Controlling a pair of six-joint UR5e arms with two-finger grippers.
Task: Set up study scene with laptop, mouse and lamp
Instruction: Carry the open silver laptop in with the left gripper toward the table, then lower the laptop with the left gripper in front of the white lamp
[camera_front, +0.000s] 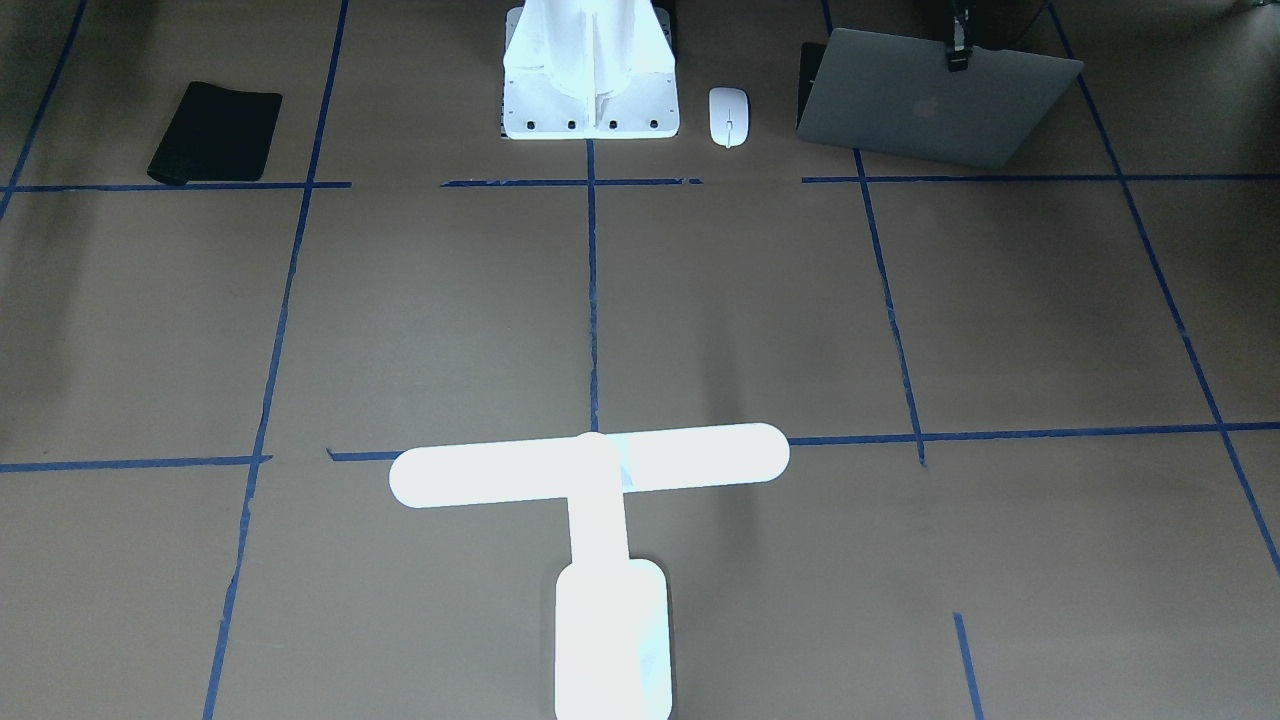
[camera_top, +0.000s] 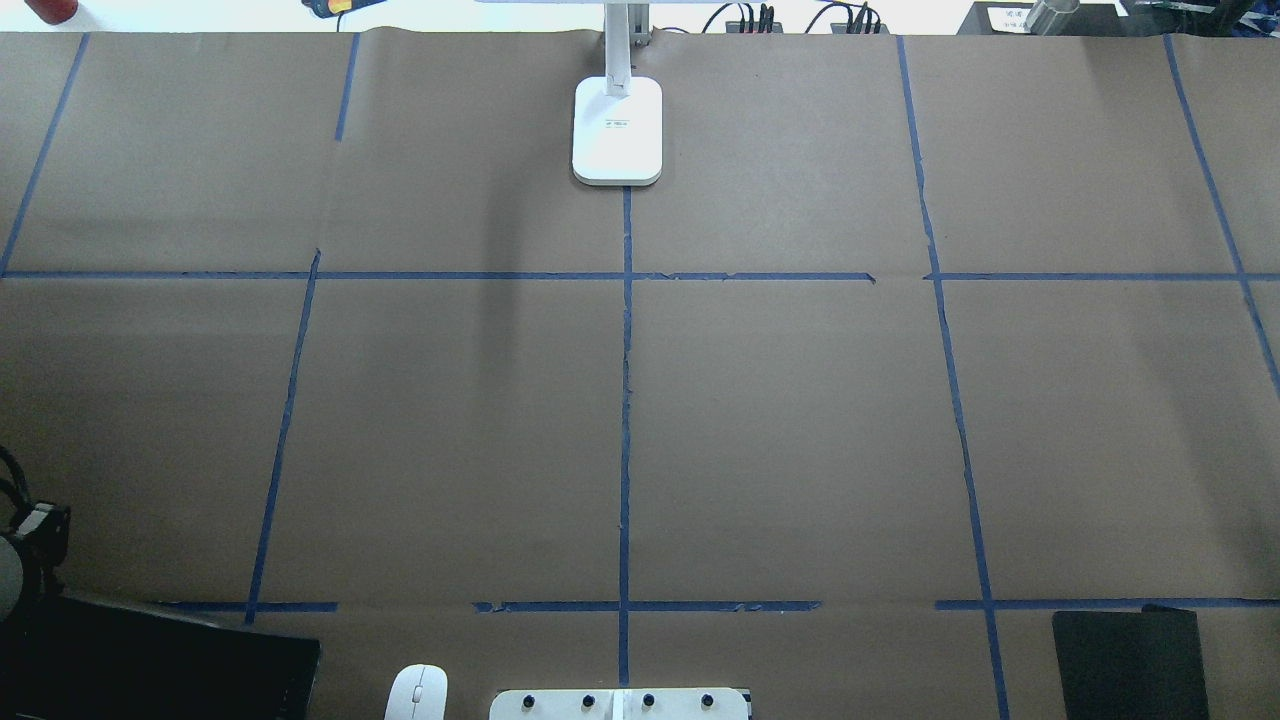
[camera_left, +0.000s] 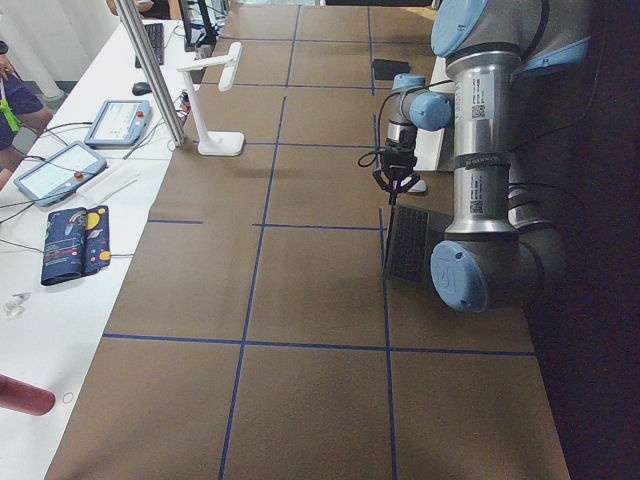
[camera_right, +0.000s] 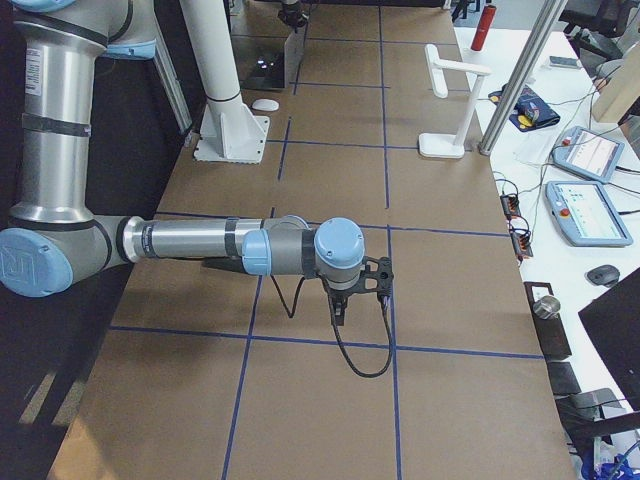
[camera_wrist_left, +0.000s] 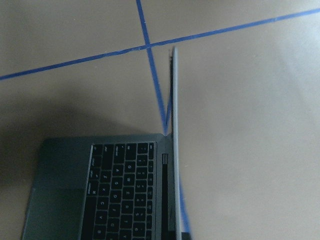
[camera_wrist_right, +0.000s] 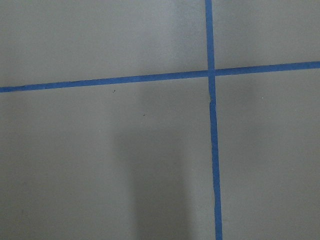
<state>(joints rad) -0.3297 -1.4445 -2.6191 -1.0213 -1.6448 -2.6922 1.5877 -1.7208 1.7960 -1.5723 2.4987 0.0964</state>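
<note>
The mouse (camera_front: 728, 116) is lying between the pedestal (camera_front: 590, 105) and the open grey laptop (camera_front: 940, 100) at the robot's left. The left gripper (camera_left: 397, 190) is closed on its lid edge; the right gripper is wide open and empty.

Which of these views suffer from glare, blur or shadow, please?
Exterior front-facing: the lamp is blown out to featureless white. Left wrist-mounted: the laptop has a soft lid edge and sharper keys. Right wrist-mounted: a soft shadow darkens the brown paper, with no glare.

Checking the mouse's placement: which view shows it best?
Exterior front-facing: the mouse lies whole beside the pedestal. Overhead crops it; exterior right shows it tiny; exterior left is unclear; wrist views miss it.
</note>
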